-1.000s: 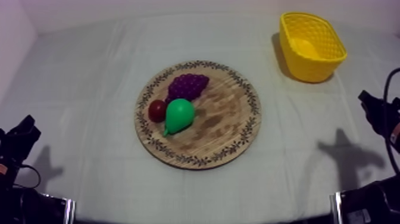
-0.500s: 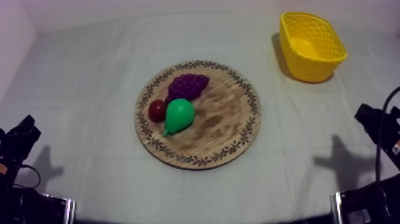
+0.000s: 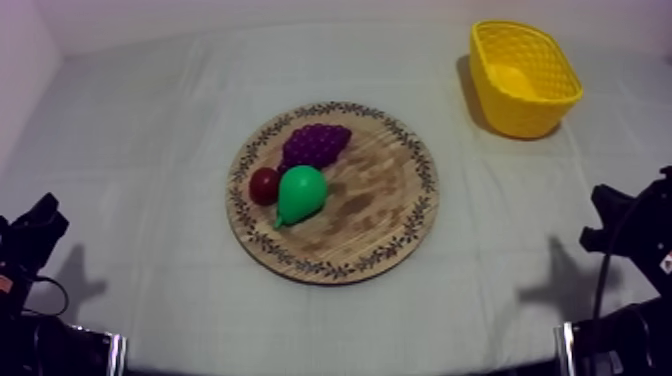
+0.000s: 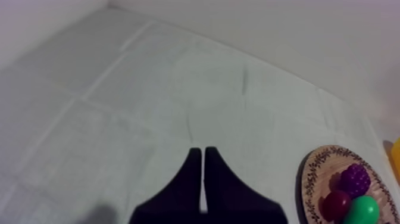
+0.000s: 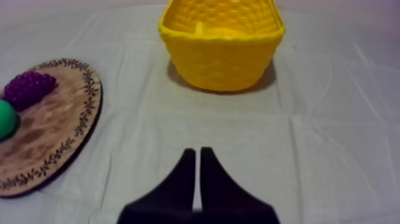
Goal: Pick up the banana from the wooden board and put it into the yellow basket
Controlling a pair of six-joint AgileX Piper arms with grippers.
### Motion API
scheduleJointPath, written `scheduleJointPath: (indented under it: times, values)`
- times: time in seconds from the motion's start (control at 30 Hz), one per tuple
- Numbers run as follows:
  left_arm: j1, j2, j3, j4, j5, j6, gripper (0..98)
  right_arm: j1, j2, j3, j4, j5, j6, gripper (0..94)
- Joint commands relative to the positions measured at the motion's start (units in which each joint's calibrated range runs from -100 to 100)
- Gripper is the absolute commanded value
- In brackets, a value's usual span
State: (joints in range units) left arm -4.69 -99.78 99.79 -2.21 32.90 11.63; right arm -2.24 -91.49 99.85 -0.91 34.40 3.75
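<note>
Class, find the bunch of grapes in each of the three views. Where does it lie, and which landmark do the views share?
Top view: grapes on the wooden board, its far-left part, behind the pear.
Left wrist view: grapes on the board, beside the small red fruit.
Right wrist view: grapes on the board, beside the pear.
Shared landmark: the board's patterned rim.
</note>
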Motion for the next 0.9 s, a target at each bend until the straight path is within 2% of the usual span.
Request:
scheduleJointPath:
  times: [0.0, 0.1, 0.6, 0.87]
  values:
    - [0.02, -0.05, -0.01, 0.03, 0.00, 0.00, 0.1, -0.14, -1.59, 0.04, -0.06, 0.97, 1.91, 0.5]
    - [0.02, -0.05, -0.01, 0.03, 0.00, 0.01, 0.1, -0.20, -3.14, 0.04, -0.07, 1.83, 3.13, 0.5]
    - [0.02, -0.05, -0.01, 0.03, 0.00, 0.01, 0.1, -0.33, -4.18, 0.04, -0.04, 2.45, 3.49, 0.5]
    - [0.02, -0.05, -0.01, 0.03, 0.00, 0.02, 0.1, -0.31, -4.18, 0.04, -0.04, 2.60, 5.36, 0.5]
